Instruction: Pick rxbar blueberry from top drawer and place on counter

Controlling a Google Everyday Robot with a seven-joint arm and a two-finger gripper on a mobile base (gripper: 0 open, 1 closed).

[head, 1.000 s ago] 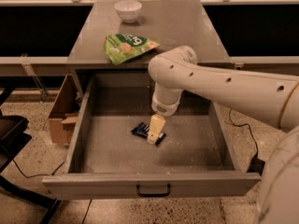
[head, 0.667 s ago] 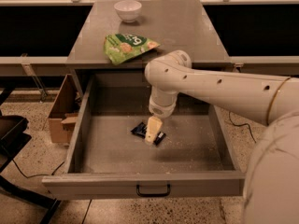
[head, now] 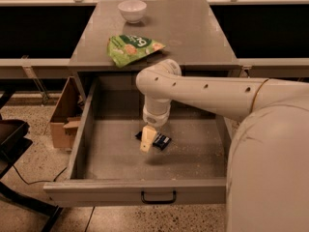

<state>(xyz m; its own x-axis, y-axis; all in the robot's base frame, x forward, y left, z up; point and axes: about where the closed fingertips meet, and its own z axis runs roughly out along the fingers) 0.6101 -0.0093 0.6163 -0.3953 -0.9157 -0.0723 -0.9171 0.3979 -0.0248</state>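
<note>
The rxbar blueberry (head: pixel 161 140) is a small dark navy bar lying on the floor of the open top drawer (head: pixel 120 153), near its middle. My gripper (head: pixel 147 139) hangs down into the drawer from the white arm, its pale fingers (head: pixel 147 138) right over the bar's left end and hiding part of it. I cannot tell whether the gripper touches the bar, but it does not hold it. The counter (head: pixel 193 33) is the grey top of the cabinet behind the drawer.
A green crinkled snack bag (head: pixel 133 48) lies on the counter's front left and a white bowl (head: pixel 132 9) stands at its back left. A cardboard box (head: pixel 63 117) sits on the floor left of the drawer. The drawer's black handle (head: pixel 158 197) faces me.
My arm has swung left and the gripper has shifted slightly left over the bar. The bar lies in the same place on the drawer floor.
</note>
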